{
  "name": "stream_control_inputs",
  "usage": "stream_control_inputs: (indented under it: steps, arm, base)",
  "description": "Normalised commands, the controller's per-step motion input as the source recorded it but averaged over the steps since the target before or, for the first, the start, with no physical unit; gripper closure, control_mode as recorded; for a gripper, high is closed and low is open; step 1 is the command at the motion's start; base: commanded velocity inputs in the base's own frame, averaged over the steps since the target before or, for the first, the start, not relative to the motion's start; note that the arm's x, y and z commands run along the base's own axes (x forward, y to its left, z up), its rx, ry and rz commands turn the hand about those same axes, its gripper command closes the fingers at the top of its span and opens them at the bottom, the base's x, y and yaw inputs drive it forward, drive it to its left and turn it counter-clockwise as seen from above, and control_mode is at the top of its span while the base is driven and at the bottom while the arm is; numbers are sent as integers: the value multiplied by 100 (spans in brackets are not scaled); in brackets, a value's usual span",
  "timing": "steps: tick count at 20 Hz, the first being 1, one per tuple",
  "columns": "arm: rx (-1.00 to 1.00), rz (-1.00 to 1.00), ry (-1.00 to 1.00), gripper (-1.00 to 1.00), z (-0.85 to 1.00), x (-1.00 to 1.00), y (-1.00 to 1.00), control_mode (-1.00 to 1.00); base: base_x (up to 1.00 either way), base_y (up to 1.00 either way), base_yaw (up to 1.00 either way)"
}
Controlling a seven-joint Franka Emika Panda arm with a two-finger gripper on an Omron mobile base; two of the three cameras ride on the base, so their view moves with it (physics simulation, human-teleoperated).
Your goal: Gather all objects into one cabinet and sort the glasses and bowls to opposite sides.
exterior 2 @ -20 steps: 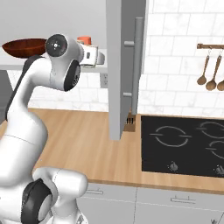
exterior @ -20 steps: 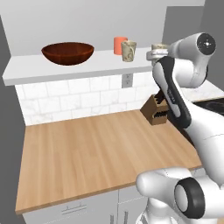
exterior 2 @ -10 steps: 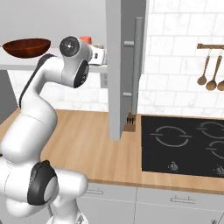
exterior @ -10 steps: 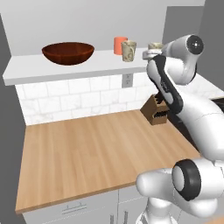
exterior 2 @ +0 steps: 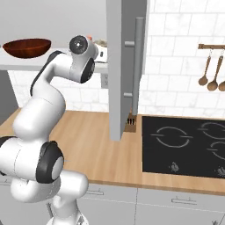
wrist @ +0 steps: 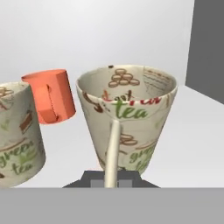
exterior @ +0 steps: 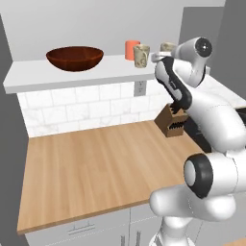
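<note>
Left base view: the hand point(exterior: 161, 56) is raised to the cabinet shelf point(exterior: 29, 77), the bowl point(exterior: 75, 57) far off to its left.

Right base view: bowl well apart from the arm.

Hand view: pressed together on the handle of the mug point(wrist: 129, 116), likely to shift it; orange cup point(wrist: 49, 95) and second mug point(wrist: 17, 133) just beside.

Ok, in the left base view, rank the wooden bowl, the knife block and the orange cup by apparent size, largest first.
1. The wide dark brown wooden bowl, clearly largest.
2. The brown wooden knife block on the counter.
3. The plain orange cup, smallest, though partly hidden by a beige speckled mug in front.
</note>
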Motion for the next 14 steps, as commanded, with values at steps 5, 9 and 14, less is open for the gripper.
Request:
stream_control_inputs:
  steps: [5,9,14]
  arm:
    - [0,1,13,100,-2,45,-3,-100]
    - [0,1,12,100,-3,39,-2,-100]
    - [0,0,12,-100,-8,27,0,-100]
  base:
    - [0,0,0]
    - [0,0,0]
    - [0,0,0]
